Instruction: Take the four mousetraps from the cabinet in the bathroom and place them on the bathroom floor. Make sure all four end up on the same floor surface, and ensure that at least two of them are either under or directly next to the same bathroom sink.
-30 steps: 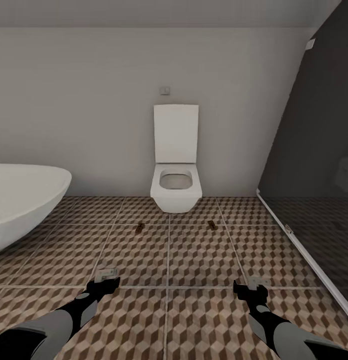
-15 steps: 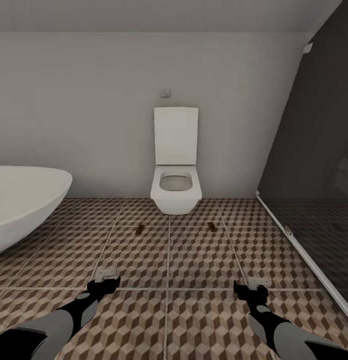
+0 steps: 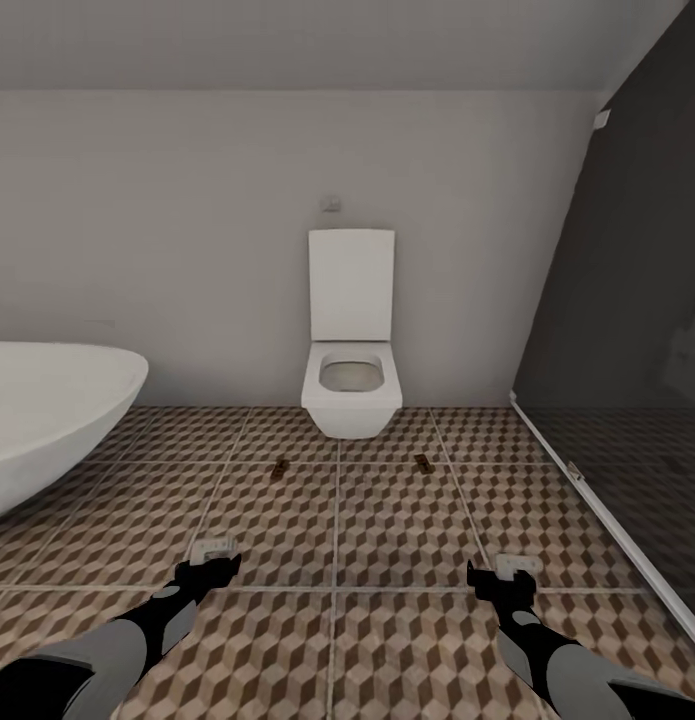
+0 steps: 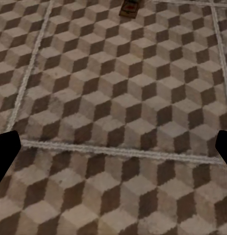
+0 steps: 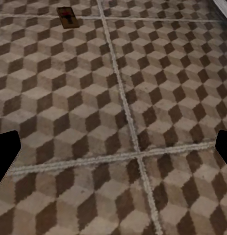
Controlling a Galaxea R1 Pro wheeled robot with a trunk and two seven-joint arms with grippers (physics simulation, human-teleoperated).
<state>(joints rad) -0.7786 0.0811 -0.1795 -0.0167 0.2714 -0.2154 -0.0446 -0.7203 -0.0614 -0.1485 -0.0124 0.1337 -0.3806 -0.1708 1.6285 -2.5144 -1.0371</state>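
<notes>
Nothing readable anywhere here, no text, labels, brand marks or numbers. The white toilet (image 3: 351, 340) at 12 o'clock and the small flush plate (image 3: 331, 204) on the wall above it are both blank, and the two mousetraps (image 3: 279, 467) on the cube-pattern bathroom floor (image 3: 387, 520) are way too small to show any print, even in the wrist views.

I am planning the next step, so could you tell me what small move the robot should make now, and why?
Probably keep straightening the torso up, without turning the base yet: two mousetraps lie on the bathroom floor near the toilet, both grippers look empty, and no sink is visible.
</notes>
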